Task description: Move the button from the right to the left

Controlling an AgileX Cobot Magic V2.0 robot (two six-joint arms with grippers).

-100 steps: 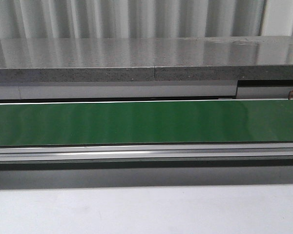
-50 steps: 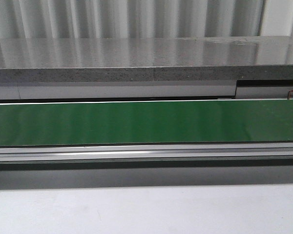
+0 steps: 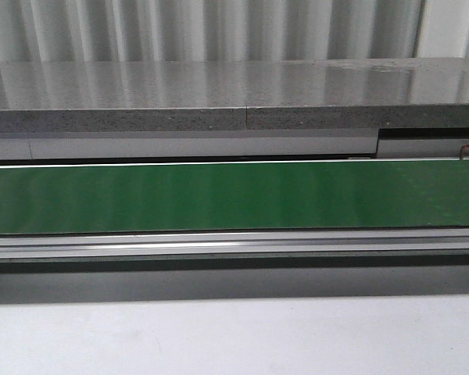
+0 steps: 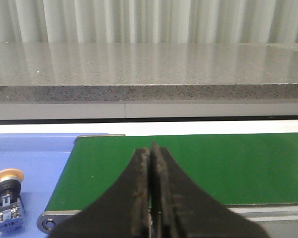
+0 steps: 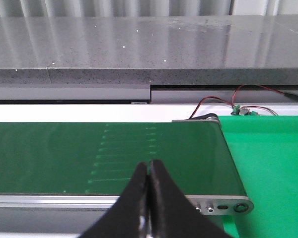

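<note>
The button (image 4: 8, 198), with a yellow-orange cap, black collar and blue-and-clear body, lies on a blue tray (image 4: 35, 153) beside the end of the green conveyor belt (image 4: 213, 163) in the left wrist view. My left gripper (image 4: 150, 148) is shut with nothing in it, over the belt's near edge and well apart from the button. Over the other end of the belt (image 5: 89, 153), my right gripper (image 5: 148, 166) is shut and empty too. In the front view only the belt (image 3: 234, 195) appears; no gripper and no button are there.
A grey stone-like shelf (image 3: 234, 94) runs behind the belt, with corrugated wall above. An aluminium rail (image 3: 234, 244) borders the belt's front. A bright green mat (image 5: 273, 163) lies past the belt's end, with red wires (image 5: 223, 101) near it.
</note>
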